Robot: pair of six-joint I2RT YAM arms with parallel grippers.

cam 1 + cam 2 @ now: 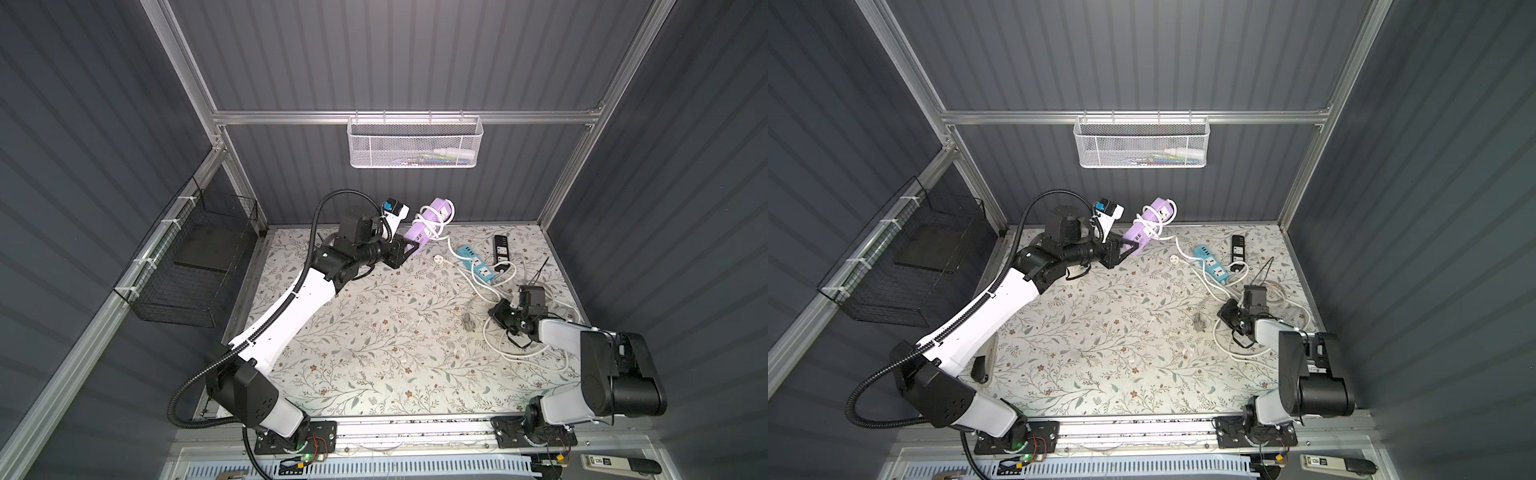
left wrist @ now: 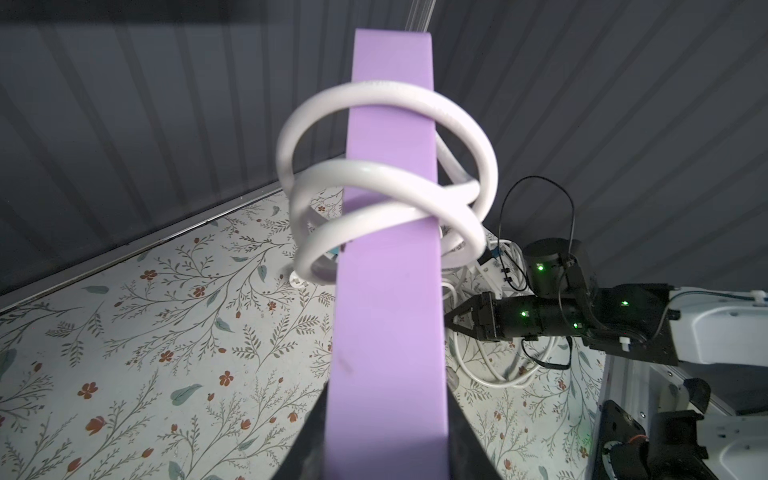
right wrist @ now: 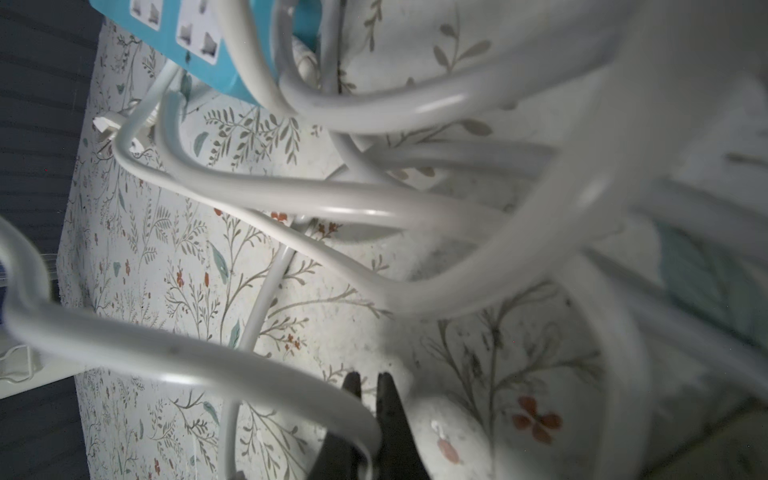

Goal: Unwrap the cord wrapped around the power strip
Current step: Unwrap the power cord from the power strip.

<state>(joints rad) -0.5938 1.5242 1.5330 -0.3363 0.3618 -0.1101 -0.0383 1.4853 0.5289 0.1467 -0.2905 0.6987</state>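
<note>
- Purple power strip (image 1: 428,221) is held in the air above the back of the floral tabletop (image 1: 374,353), near the rear wall. It is tilted, with its far end higher.
- Left gripper (image 1: 415,249) is clamped on the strip's lower end. The left wrist view shows its dark fingers (image 2: 465,440) on either side of the purple body.
- White cord (image 2: 386,174) circles the strip's middle in loose, crossing coils. A tail drops to the table toward the blue power strip (image 1: 478,264).
- Right gripper (image 3: 370,380) sits low over a tangle of loose cords (image 3: 374,208) on the table's right side, well apart from the purple strip. Its fingertips are together; a cord crosses them, but whether it is pinched cannot be told.
- Black power strip (image 1: 500,247) lies just to the right of the blue one.
- A round white plug (image 1: 437,258) lies on the table below the lifted strip.
</note>
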